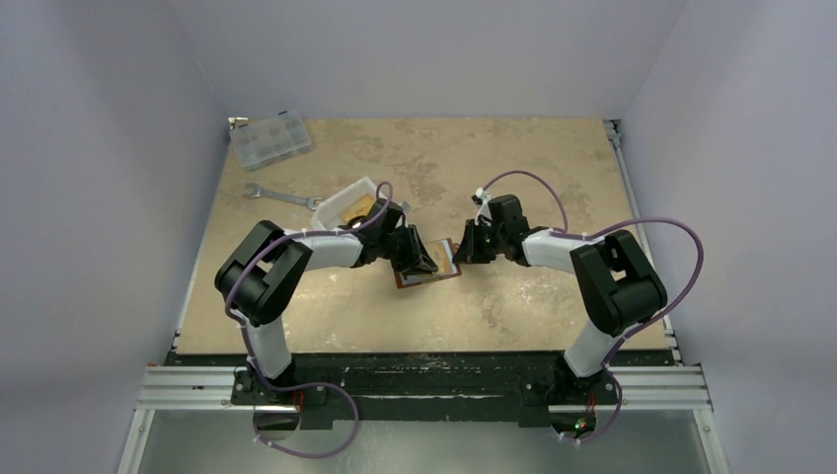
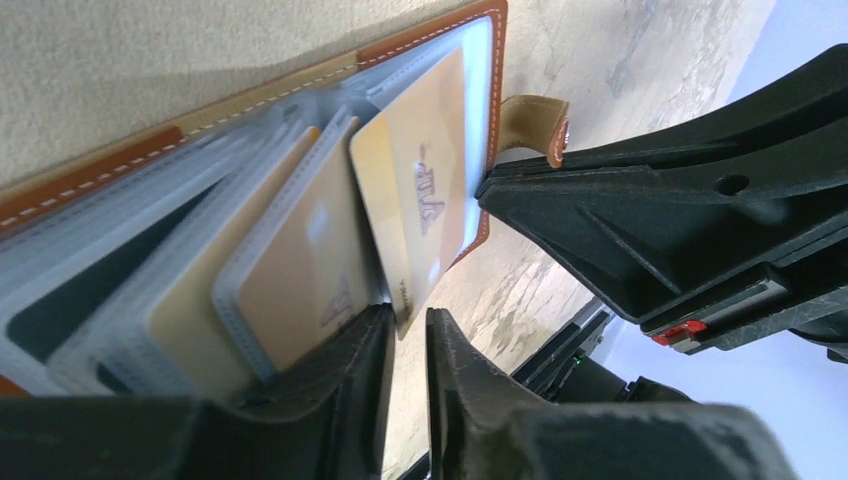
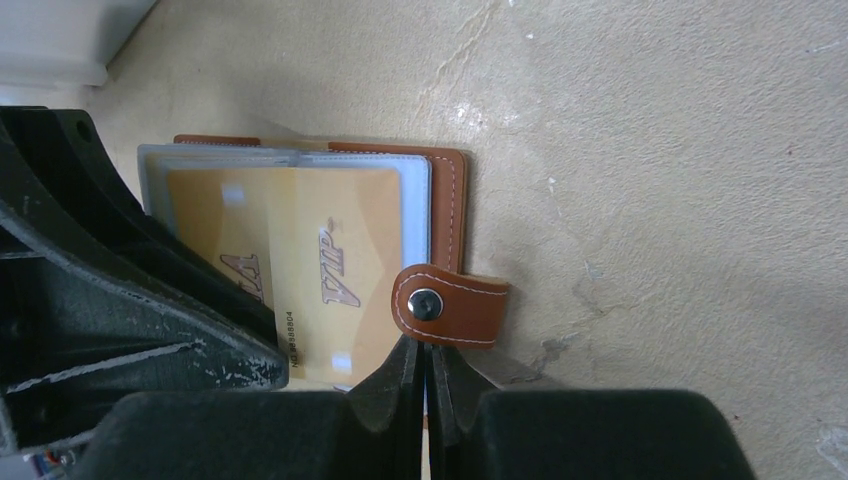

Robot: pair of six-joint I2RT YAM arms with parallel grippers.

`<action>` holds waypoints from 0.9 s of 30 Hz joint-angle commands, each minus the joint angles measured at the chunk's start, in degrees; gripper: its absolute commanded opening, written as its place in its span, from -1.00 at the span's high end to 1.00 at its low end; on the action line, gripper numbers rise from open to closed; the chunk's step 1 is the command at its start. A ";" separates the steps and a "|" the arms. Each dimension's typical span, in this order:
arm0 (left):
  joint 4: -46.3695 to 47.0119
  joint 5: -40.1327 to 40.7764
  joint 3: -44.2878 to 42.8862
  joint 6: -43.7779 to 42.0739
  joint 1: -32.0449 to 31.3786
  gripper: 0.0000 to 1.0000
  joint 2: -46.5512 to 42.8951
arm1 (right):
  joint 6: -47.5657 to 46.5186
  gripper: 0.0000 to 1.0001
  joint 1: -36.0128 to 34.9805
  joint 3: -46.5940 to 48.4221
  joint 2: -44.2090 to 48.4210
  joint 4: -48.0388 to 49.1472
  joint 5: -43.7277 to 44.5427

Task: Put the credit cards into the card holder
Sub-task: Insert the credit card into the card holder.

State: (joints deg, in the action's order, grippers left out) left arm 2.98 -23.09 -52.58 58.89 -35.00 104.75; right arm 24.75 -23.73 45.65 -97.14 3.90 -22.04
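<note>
1. Two end effectors meet over the card holder, which lies open and flat on the bench, roughly midway between my two arms.
2. On my left wrist view, the left end effector is narrow. Its jaws are a slim gap apart with bare bench showing through, and I see nothing held between them.
3. One gold credit card sits in the holder's outermost clear sleeve. Its near edge ends right at the mouth of that gap, but I cannot tell whether it touches the fingers.
4. A second gold card lies in the next sleeve, partly overlapped by the first and just beside the left finger.
5. My right end effector is almost closed, with only a hairline slit between the jaws. Its tips sit at the holder's stitched edge, right beside the brown snap tab, which sticks out past that edge.
6. I cannot tell whether those tips pinch the edge or only press on it.
7. From above, a white tray sits just behind the left end effector, holding something yellowish that is too small for me to name. A wrench lies to the tray's left. A clear compartment box sits in the far left corner, well apart from the holder.
</note>
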 commanded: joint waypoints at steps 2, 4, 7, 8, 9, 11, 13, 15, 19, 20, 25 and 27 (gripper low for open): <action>-12.67 8.24 -0.64 -4.98 0.02 0.42 -0.79 | -1.27 0.81 -0.16 0.98 -0.57 0.75 -0.01; -13.86 9.12 -0.89 -4.95 0.03 0.38 -1.76 | -1.26 0.82 -0.19 0.86 -0.67 0.94 -0.02; -15.60 10.24 -1.40 -4.96 0.03 0.36 -2.49 | -1.28 0.82 -0.18 0.92 -0.68 0.87 -0.02; -15.90 10.43 -1.47 -4.90 0.02 0.35 -2.69 | -1.29 0.82 -0.17 0.88 -0.56 0.86 0.03; -16.09 10.59 -1.47 -4.86 0.05 0.33 -2.75 | -1.36 0.83 -0.17 0.90 -0.44 0.81 -0.01; -16.44 11.24 -1.48 -4.88 -0.16 0.26 -2.88 | -1.44 0.83 -0.15 0.85 -0.33 0.76 0.07; -16.08 11.57 -1.78 -4.93 -0.58 0.25 -2.61 | -1.46 0.83 -0.18 0.87 -0.40 0.76 0.07; -15.61 11.79 -2.69 -5.14 -1.18 0.25 -1.69 | -1.46 0.83 -0.13 0.93 -0.66 0.77 0.07; -14.74 11.49 -5.45 -6.16 -2.76 0.27 0.94 | -1.53 0.83 -0.18 0.83 -0.19 0.72 -0.11; -14.98 11.58 -6.42 -6.51 -3.13 0.27 1.73 | -1.55 0.83 -0.16 0.84 -0.08 0.60 -0.34; -19.17 15.48 -9.10 -9.37 -4.12 0.27 0.99 | -1.20 0.82 -0.12 0.54 0.87 0.61 -0.73; -19.69 16.86 -8.32 -10.49 -4.11 0.25 -1.36 | -1.28 0.79 -0.22 0.33 1.51 0.52 -0.11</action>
State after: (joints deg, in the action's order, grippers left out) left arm -12.14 -12.29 -60.90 52.97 -38.54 105.10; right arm 24.38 -23.92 45.65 -97.60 4.05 -22.46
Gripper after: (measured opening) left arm 0.366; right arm 0.094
